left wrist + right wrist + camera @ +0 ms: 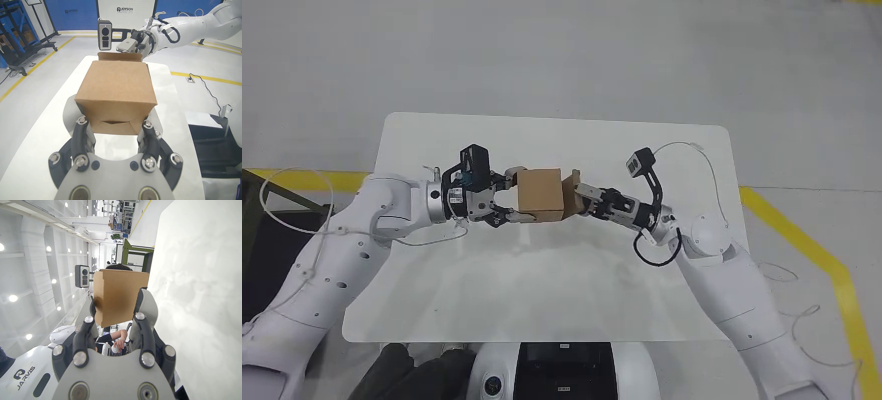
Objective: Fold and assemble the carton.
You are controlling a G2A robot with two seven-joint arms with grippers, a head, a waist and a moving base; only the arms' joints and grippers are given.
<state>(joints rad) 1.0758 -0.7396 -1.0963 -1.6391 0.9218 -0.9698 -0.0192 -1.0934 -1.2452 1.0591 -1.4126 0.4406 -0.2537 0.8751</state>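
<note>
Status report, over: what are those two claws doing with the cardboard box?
Left gripper shut on carton. Right gripper shut on its open flap. Nothing in the way.

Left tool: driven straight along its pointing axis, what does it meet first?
The carton: its near end face sits directly ahead, within the grasp of the left tool. The right tool lies beyond it.

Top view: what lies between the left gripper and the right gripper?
The carton fills that stretch in the top view: left gripper at one end, right gripper at the other.
</note>
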